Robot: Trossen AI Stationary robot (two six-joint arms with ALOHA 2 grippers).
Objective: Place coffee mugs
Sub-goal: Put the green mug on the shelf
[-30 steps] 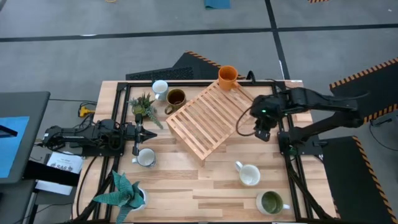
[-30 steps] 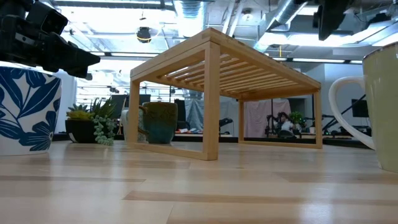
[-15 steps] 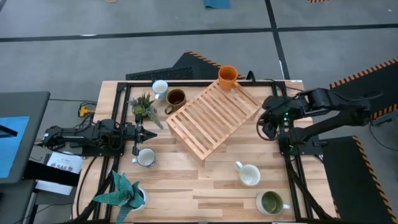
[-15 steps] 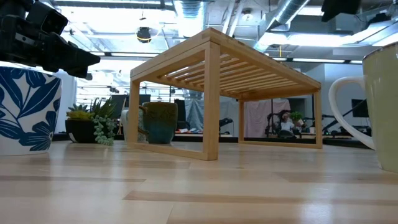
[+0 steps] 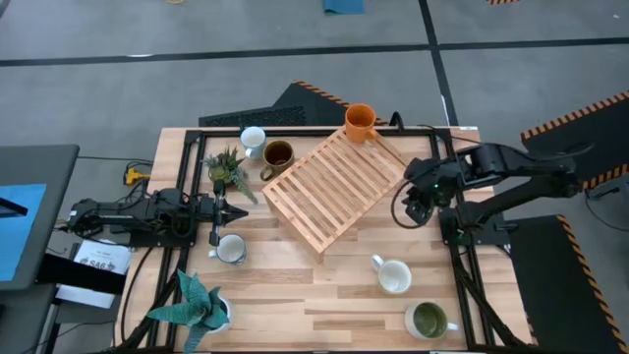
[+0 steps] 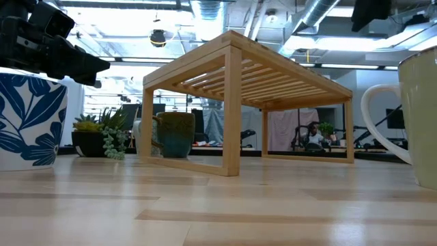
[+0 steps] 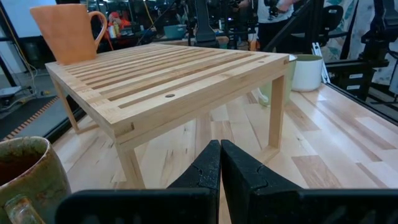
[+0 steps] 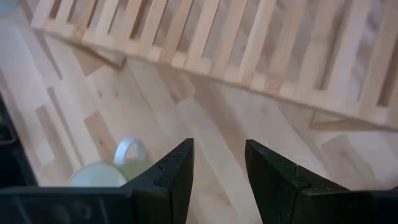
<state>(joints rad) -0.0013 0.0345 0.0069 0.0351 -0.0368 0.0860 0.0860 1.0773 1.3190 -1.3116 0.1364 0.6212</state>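
An orange mug [image 5: 360,121] stands on the far corner of the slatted wood rack [image 5: 334,187]. A white mug [image 5: 253,141] and a dark brown mug [image 5: 278,154] sit on the table at the rack's far left. Another white mug [image 5: 232,249] sits near left, a cream mug [image 5: 393,275] near right, and a pale green mug [image 5: 428,320] at the near right edge. My left gripper [image 5: 218,209] is shut and level at the table's left, holding nothing. My right gripper [image 5: 412,210] hovers open and empty above the table, off the rack's right corner, tilted down; the cream mug [image 8: 109,174] lies below it.
A small leafy plant [image 5: 226,169] stands at the left, beside the rack. A plant in a white pot [image 5: 201,305] stands at the near left corner. Bare tabletop [image 5: 324,295] lies between the rack and the near edge.
My right gripper has risen a little beside the rack's right corner and rolled about its wrist. It has stayed open and empty. No mug has moved.
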